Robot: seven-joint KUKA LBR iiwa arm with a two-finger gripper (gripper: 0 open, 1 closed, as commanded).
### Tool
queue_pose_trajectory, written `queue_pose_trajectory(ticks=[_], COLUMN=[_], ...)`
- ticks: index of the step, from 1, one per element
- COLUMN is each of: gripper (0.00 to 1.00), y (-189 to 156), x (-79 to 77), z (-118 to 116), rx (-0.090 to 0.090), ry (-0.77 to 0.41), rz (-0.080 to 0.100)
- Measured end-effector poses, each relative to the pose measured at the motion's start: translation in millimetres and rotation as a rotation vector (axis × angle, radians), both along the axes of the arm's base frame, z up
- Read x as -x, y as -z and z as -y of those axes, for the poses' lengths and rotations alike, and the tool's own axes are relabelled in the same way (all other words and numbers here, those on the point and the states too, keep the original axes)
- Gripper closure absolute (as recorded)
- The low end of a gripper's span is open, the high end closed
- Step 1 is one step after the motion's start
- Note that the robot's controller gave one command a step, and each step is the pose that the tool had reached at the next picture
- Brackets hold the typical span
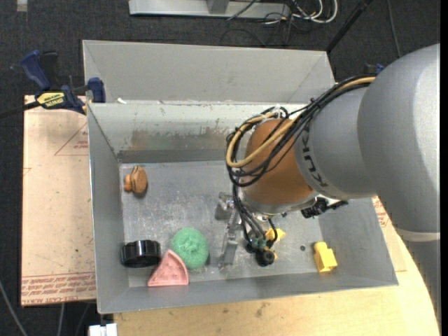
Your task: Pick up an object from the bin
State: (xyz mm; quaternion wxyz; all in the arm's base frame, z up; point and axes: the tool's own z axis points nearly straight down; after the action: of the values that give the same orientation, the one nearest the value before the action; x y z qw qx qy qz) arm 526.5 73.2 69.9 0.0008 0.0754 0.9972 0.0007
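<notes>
Although I cannot tell whether the gripper (243, 253) is open or closed, the round green spongy ball (190, 248) lies just left of it.

Robot gripper (228, 247) low over bin (105, 187) floor, just right of green ball (189, 247). Pink wedge (169, 271) touches ball's front-left, w/ black ring (140, 253) beside it. Yellow block (323, 255) apart at right; brown lump (135, 180), poss. a toy, near back-left corner.

Black letters "KU", remainder hidden, on big grey rounded metal arm casing (392, 138), right side, beside orange wrist cover (276, 166). Nothing else legible.
</notes>
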Motion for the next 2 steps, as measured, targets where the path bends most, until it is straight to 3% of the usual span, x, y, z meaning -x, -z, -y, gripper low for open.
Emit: queue_pose_trajectory(ticks=[1,2], gripper=[0.00,0.00], y=[0.0,0.1], x=[0.0,14.8], z=[0.0,46.5], rx=[0.000,-0.001], ry=[0.000,-0.019], rz=[0.000,-0.001])
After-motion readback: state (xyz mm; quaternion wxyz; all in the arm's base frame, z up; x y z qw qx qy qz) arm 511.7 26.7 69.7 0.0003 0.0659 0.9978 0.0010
